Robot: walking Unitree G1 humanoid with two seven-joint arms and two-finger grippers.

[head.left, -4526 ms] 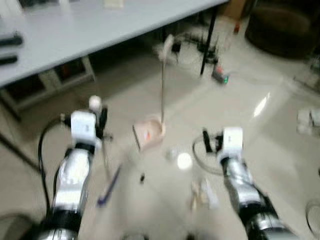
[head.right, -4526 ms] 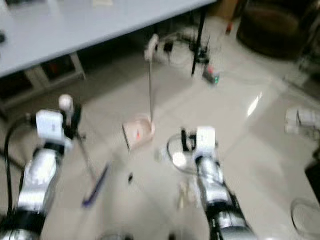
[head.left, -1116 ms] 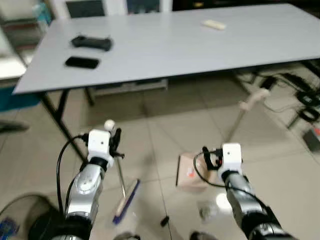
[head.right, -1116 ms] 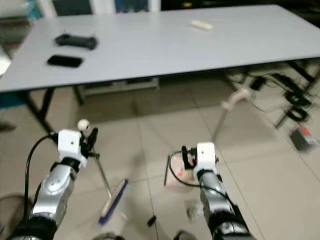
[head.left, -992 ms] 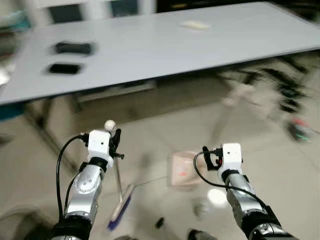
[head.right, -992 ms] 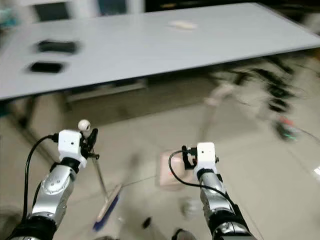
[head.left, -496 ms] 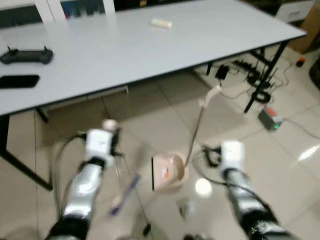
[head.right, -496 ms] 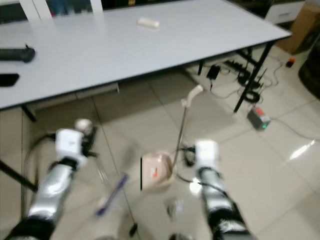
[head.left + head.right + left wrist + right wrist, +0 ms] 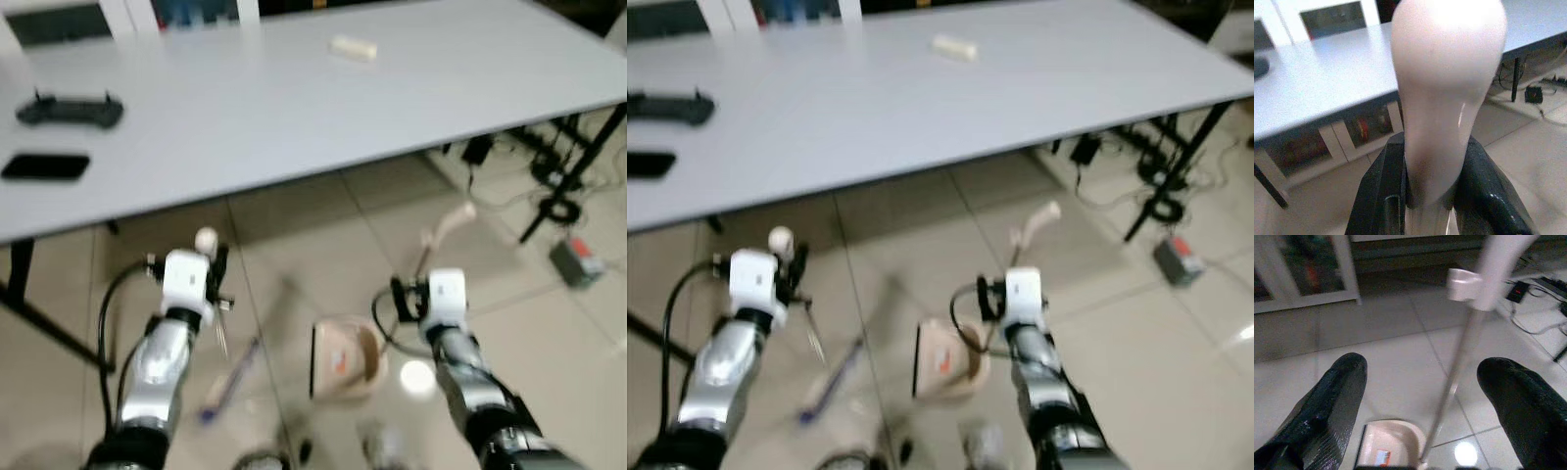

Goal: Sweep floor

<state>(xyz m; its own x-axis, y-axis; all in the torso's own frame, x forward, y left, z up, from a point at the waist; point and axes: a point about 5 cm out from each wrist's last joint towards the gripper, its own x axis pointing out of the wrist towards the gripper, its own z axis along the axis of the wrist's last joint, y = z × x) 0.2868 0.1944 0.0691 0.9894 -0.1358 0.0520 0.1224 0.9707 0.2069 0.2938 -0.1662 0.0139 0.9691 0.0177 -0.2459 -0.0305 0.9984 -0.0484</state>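
Observation:
My left gripper is shut on the cream-knobbed handle of a broom, with one black finger on each side of it. The handle slants down to the blue broom head on the tiled floor. A pink dustpan sits on the floor between my arms, and its long pole rises toward the table. My right gripper is open just in front of that pole, fingers wide apart and not touching it.
A long grey table spans the back with a controller, a phone and a small cream object on it. Cables and a power strip lie at right by a table leg. Small litter lies near my feet.
The whole view has swung sideways, so the camera moved. My left gripper still holds the broom handle and my right gripper still stands open near the dustpan pole.

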